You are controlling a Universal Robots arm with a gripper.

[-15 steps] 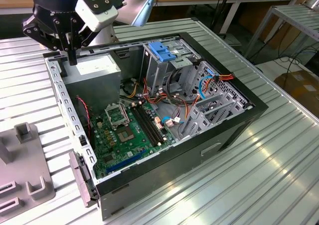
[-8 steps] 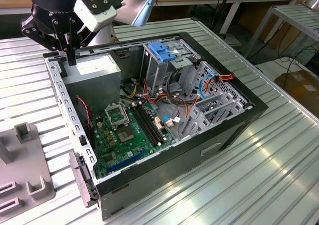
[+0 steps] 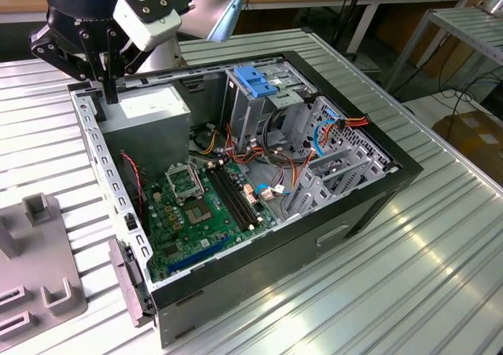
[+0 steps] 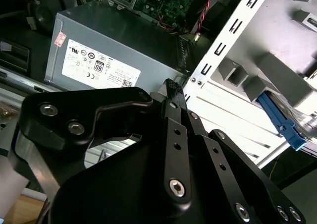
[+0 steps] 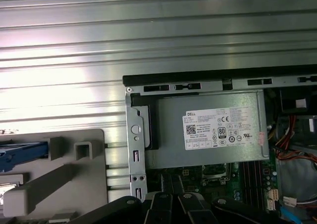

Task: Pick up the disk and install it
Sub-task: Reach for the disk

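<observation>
One gripper (image 3: 111, 96): clenched on nothing, by the power supply's (image 3: 149, 111) corner.
Disk (image 5: 22, 149) (image 4: 286, 124): blue-edged, at the grey holder (image 5: 54, 179) beside the case (image 3: 314, 245), seen in both wrist views.
Exterior view: motherboard (image 3: 196, 206), blue latch (image 3: 255, 80).

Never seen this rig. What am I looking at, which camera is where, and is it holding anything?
One robot arm whose black hand hangs over a corner of an open computer case on a slatted metal table. The exterior view is from a camera off the arm; both wrist views ride on the arm. The hand is shut and empty, by the grey power supply. The disk, blue-framed, sits in a grey fixture beside the case.
</observation>
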